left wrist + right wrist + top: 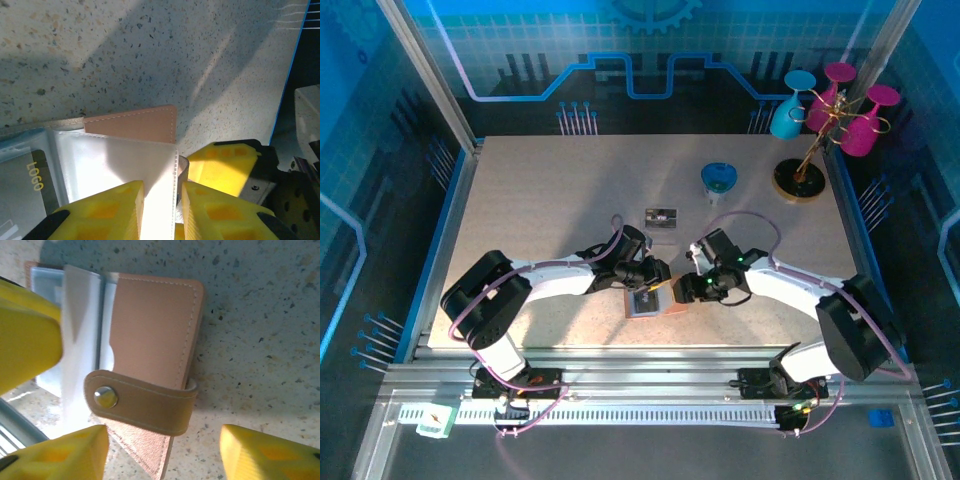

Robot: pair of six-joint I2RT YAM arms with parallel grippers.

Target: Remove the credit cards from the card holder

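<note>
Currently the card holder (pixel 655 302) lies opened out on the tabletop (pixel 540 200), close to the near edge and midway between the two arms. Its tan cover (pixel 135 125) lies flat on the speckled surface, and a pale clear sleeve (pixel 120 160) rises out of it. A dark grey card (pixel 30 195) with yellow lettering sits inside the sleeves at the holder's 9 o'clock side in the left wrist view. In the right wrist view a tan strap (pixel 140 402) with a metal snap folds across the cover.

The left claw (pixel 161 205) is narrow, its yellow fingers (pixel 115 210) standing apart around the free edge of that clear sleeve. The right claw (pixel 164 452) stands wide, just at 3 o'clock of the holder, with a corner of the tan cover between its fingers (pixel 270 455); I cannot tell whether they touch it.

At 12 o'clock of the holder, apart from it, a loose dark card (pixel 662 216) rests on the tabletop. Farther out, at 1 o'clock, stands a blue cup (pixel 720 180), and beyond it, at 2 o'clock, a stand (pixel 798 182) carrying pink and blue glasses.
</note>
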